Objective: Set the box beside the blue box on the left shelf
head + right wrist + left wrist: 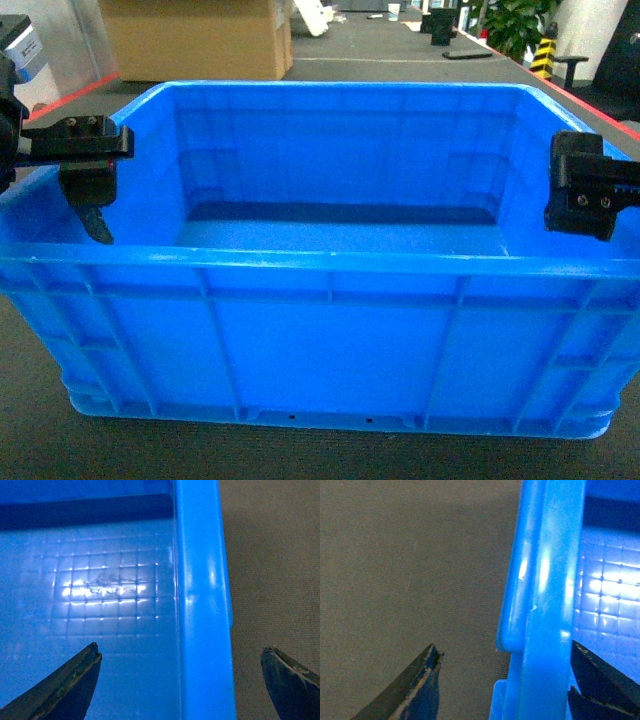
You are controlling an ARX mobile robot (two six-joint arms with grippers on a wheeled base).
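Both grippers straddle opposite rims of the box [330, 270], jaws spread.
Left gripper [520, 680] and right gripper [200, 680] bracket the walls, apparently for a balanced two-arm lift.

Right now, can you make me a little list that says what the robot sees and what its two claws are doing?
main thing: big blue crate, sitting on grey carpet
inside the crate: nothing in the part that shows, just a floor with a grid pattern
left claw: open, one finger outside the crate's left rim, one inside
right claw: open, straddling the crate's right rim the same way
gripping yet: no, gaps show between fingers and rim
behind the crate: cardboard box, green plant
shelf: not in view
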